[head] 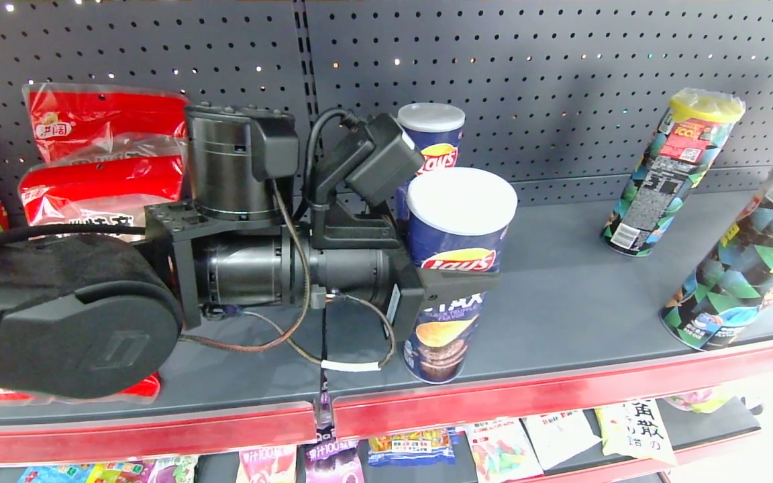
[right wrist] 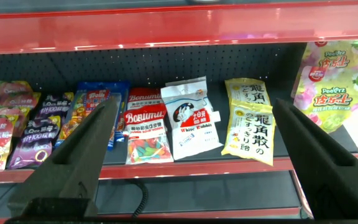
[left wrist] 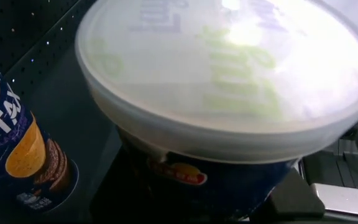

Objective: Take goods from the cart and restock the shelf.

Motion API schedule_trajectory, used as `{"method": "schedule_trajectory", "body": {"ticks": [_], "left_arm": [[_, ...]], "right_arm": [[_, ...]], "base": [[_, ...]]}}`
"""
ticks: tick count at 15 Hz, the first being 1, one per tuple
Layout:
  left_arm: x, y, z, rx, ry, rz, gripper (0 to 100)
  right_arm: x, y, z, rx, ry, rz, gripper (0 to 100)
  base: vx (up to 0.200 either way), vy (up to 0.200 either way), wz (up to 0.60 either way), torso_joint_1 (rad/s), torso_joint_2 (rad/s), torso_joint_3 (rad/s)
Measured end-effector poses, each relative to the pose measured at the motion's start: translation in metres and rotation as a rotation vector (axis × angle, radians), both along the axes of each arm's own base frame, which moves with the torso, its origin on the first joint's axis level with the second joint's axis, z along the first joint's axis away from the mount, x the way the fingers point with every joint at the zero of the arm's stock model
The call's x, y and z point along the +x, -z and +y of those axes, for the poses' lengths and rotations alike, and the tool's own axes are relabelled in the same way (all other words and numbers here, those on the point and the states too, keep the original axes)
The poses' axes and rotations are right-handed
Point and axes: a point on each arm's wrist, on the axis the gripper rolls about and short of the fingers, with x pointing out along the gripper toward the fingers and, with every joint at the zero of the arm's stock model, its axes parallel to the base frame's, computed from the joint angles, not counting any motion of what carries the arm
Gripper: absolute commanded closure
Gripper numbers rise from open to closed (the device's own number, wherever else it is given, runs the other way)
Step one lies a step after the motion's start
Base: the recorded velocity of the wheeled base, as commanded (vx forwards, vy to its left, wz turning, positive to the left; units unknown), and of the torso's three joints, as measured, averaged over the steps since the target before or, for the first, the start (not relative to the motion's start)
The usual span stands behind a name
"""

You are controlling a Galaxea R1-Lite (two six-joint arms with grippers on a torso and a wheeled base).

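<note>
My left gripper (head: 447, 285) is letting go of a blue chip can (head: 460, 228) with a white lid, upright near the front edge of the grey shelf (head: 561, 315). I cannot tell whether its base touches the shelf. The left wrist view looks down on the can's white lid (left wrist: 229, 74). A second, matching blue can (head: 435, 137) stands just behind it by the pegboard, and it appears again as the blue can (left wrist: 17, 155) in the left wrist view. My right gripper (right wrist: 197, 168) is open and holds nothing, facing a lower shelf of candy bags (right wrist: 188, 118).
Red snack bags (head: 101, 154) lean at the shelf's left, behind my left arm. Two patterned cans with yellow lids (head: 675, 168) (head: 749, 261) stand at the right. Bare shelf lies between them and the blue cans. A red lip (head: 561, 396) runs along the front edge.
</note>
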Motion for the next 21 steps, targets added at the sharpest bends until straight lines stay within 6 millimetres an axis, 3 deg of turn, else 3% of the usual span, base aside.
{"method": "schedule_trajectory", "body": {"ticks": [9,17,21], "left_arm": [[-0.003,0.005,0.006,0.018,-0.012,0.026,0],[-0.020,0.009,0.051,0.034,-0.092,0.048,0],[-0.042,0.026,0.083,0.067,-0.137,0.092,0]], "right_arm": [[0.000,0.000,0.000,0.000,0.000,0.000,0],[0.000,0.000,0.000,0.000,0.000,0.000,0],[0.000,0.000,0.000,0.000,0.000,0.000,0]], "base": [[0.000,0.000,0.00,0.000,0.00,0.000],[0.000,0.000,0.00,0.000,0.00,0.000],[0.000,0.000,0.00,0.000,0.00,0.000]]}}
